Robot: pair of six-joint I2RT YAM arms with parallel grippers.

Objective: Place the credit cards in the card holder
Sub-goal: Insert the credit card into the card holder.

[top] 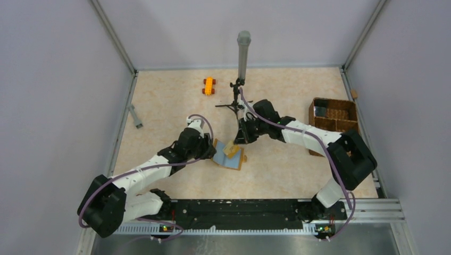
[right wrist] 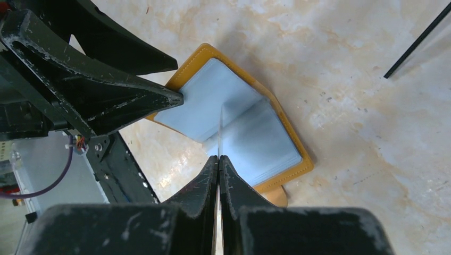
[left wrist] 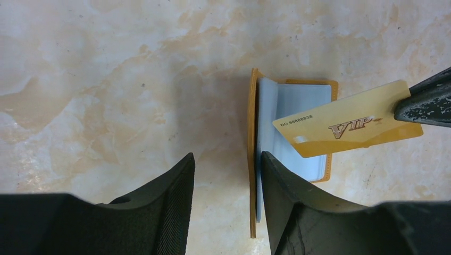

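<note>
The card holder [top: 230, 158] lies spread open on the table, mustard-orange outside with pale blue sleeves [left wrist: 303, 101] inside. My left gripper [left wrist: 227, 155] is open. One of its fingers [right wrist: 133, 101] rests on the holder's left flap, and the orange cover edge stands between the jaws. My right gripper [right wrist: 218, 158] is shut on a gold credit card [left wrist: 345, 125] printed "VIP". It holds the card on edge [right wrist: 219, 127] over the fold between the sleeves [right wrist: 260, 143]. The card's corner overlaps the open sleeves. No other card shows.
An orange toy car [top: 208, 85] sits at the back of the table. A grey pole on a black tripod [top: 243, 53] stands just behind the right arm. A brown wicker basket [top: 334, 119] is at the right edge. A small grey bar [top: 135, 116] lies at the left.
</note>
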